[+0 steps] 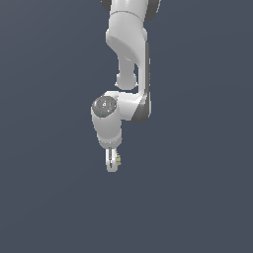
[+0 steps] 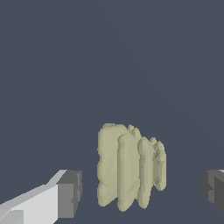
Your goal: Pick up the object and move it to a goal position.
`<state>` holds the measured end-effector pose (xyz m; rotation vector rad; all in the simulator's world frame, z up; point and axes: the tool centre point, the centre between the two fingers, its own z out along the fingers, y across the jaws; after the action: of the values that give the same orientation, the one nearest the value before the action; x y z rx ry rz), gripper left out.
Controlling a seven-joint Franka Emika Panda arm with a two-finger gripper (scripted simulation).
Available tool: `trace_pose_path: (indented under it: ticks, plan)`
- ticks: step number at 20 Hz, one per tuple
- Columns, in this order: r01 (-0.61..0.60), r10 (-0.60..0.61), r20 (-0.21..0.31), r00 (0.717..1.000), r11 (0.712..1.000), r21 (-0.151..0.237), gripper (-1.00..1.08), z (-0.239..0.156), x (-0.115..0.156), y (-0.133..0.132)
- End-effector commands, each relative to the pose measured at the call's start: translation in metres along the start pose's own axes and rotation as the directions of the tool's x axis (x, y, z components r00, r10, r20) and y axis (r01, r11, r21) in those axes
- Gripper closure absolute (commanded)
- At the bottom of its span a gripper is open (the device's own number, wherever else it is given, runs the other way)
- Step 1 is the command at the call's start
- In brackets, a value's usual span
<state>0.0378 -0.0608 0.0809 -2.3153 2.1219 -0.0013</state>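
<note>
1. The exterior view shows a white robot arm (image 1: 129, 49) coming down from the top edge against a plain dark blue-grey background. No edge or horizon breaks that background.
2. The arm bends at a rounded joint with a grey speckled cap (image 1: 104, 106), and below it the wrist points downward.
3. At the bottom of the wrist sits the hand (image 1: 112, 163), seen edge-on, so its two fingers overlap and look like one narrow white piece.
4. The object (image 1: 118, 158), a tiny pale yellow-olive speck, shows right at the hand's tip, on the side toward the exterior view's right.
5. In the wrist view, the object (image 2: 130, 166) appears large: a pale yellow-olive lump made of upright ridged layers set side by side, growing shorter from one end to the other.
6. In the same view, one white finger with a dark grey pad (image 2: 69, 194) stands to one side of the object, and a second dark grey pad (image 2: 214, 189) stands on the other side.
7. The hand is spread: background shows between each pad and the object, so neither pad touches it.
8. The object lies between the two pads, closer to the first pad than to the second.
</note>
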Motion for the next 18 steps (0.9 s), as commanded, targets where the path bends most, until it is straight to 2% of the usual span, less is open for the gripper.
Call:
trace_pose_path:
  ticks: [1,5,10,11,18]
  plan:
    - [-0.002,0.002,0.000,1.000,1.000,-0.001,-0.92,0.013,0.000,0.001]
    - [-0.004,0.004,0.000,1.000,1.000,-0.001,-0.92,0.032,0.000,0.001]
    - [-0.004,0.004,0.000,1.000,1.000,-0.001,-0.92,0.038,0.000,0.000]
    - [-0.004,0.004,0.000,1.000,1.000,-0.001,1.08,0.038,0.000,0.000]
    - [-0.004,0.004,0.000,1.000,1.000,-0.001,1.08,0.038,0.000,0.000]
